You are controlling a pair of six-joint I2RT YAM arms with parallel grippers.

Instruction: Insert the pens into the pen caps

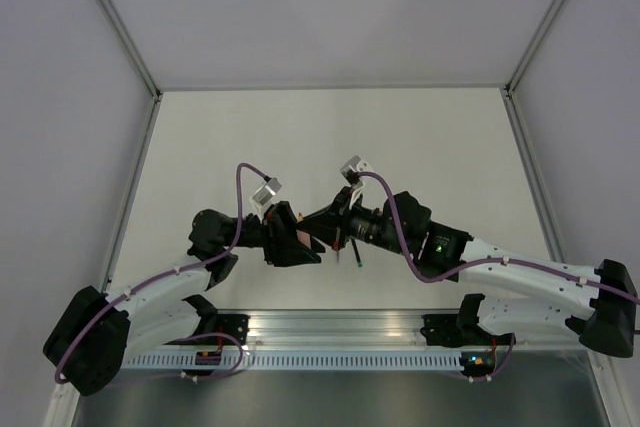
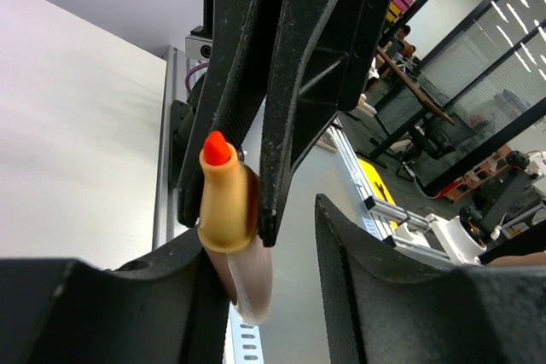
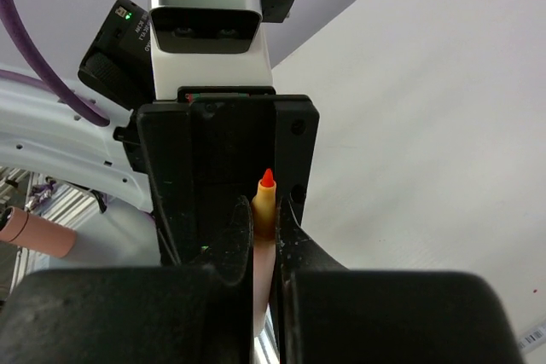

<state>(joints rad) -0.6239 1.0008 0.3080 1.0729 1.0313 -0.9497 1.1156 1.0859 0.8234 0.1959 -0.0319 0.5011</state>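
Observation:
The orange-ended pen (image 3: pixel 267 193) has a tan nose, a red-orange tip and a pale pinkish barrel. My right gripper (image 3: pixel 264 215) is shut on it just behind the nose. In the left wrist view the same pen (image 2: pixel 223 202) stands between the right gripper's black fingers. Its barrel runs down beside one finger of my left gripper (image 2: pixel 273 249), which is only partly open. In the top view both grippers meet above the table's near middle, left (image 1: pixel 303 244) and right (image 1: pixel 336 231). A thin dark pen with a green end (image 1: pixel 356 261) lies just below them. No pen cap shows.
The aluminium rail (image 1: pixel 340 332) with both arm bases runs along the near edge. Grey walls (image 1: pixel 330 7) close the table (image 1: pixel 330 137) at the back and sides. A pale pink tube (image 3: pixel 32 234) shows at the left of the right wrist view; I cannot tell what it is.

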